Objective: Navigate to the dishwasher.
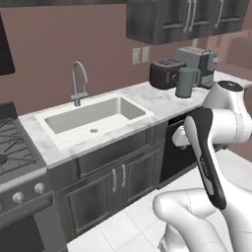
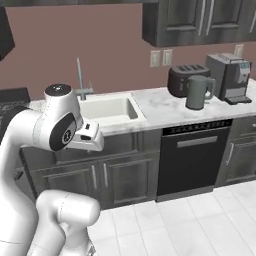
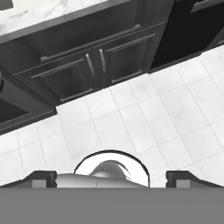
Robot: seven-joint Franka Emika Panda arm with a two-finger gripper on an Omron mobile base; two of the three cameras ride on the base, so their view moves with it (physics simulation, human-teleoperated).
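Observation:
The dishwasher is a flat black front with a silver bar handle near its top. It sits under the marble counter, right of the sink cabinet, ahead and to the right of my base. My arm hides part of the dishwasher in the left base view. The hand view catches the dishwasher as a black panel at the upper right. My gripper is open, fingertips wide apart with nothing between them. It points down at the white tiled floor in front of the sink cabinet doors.
A sink with a faucet is set in the counter. A toaster, a grey kettle and a coffee machine stand above the dishwasher. A stove is at the left. White floor tiles lie before the cabinets.

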